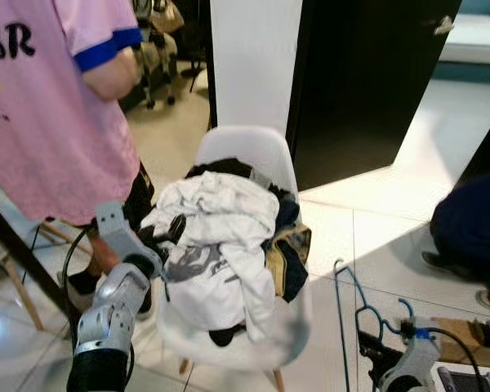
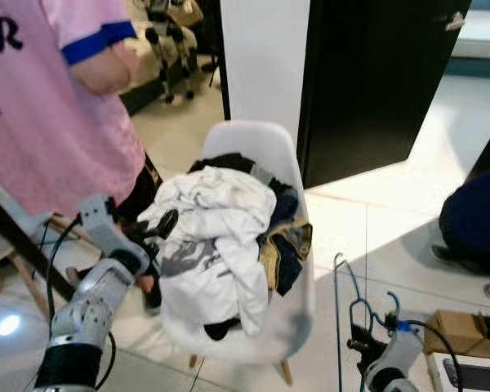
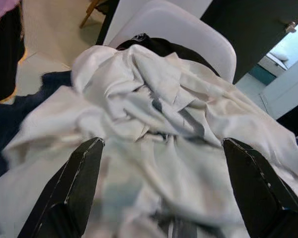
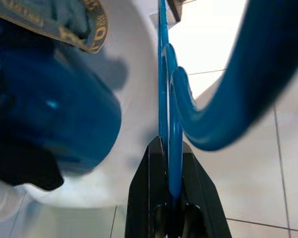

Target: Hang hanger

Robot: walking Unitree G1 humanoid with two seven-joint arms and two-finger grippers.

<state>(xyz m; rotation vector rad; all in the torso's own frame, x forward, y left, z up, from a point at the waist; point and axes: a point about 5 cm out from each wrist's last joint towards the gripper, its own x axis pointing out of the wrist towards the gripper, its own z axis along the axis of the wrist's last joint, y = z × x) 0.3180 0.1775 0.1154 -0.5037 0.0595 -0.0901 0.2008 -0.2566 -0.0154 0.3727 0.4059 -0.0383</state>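
The right tool [image 4: 170, 163] is clamped on a thin blue wire hanger [image 1: 361, 304], held upright low beside the white moulded plastic chair [image 1: 253, 155], hook pointing up. The left tool [image 3: 161, 148] has its fingers [image 3: 77, 183] spread wide apart, hovering just over the crumpled white shirt [image 1: 216, 237] that tops a heap of dark clothes [image 1: 287, 249] on the chair seat (navy and tan pieces hang off the side). A person in a pink T-shirt [image 1: 41, 106] stands close by on the robot's left, on the pale tiled floor [image 1: 392, 212].
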